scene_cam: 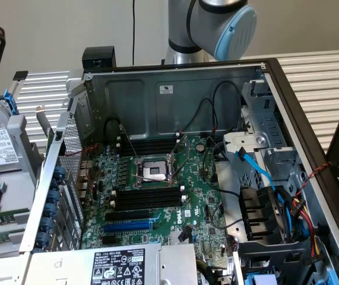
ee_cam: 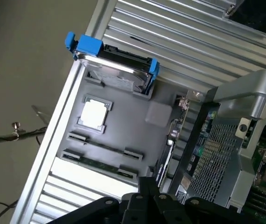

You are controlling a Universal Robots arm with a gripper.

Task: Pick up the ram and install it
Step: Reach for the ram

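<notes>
**Gripper and ram before the pick.** The gripper (ee_cam: 147, 186) is hanging over the grey tray (ee_cam: 137, 135), which is sitting just outside the case (scene_cam: 175, 95) on the exterior view's left. Its jaws are closing fully together and gripping nothing. The ram (ee_cam: 100, 164) is lying in the tray recess nearest the gripper, below it and apart from it. Whether it is lying flat or on edge cannot be told. Its long axis is running parallel to the long edge of the hard drive (ee_cam: 116, 70), with one end pointing toward the case and the other toward the tray's outer rim. The CPU (ee_cam: 94, 113) is sitting between drive and ram. The memory slots (scene_cam: 148, 199) are appearing empty.
</notes>
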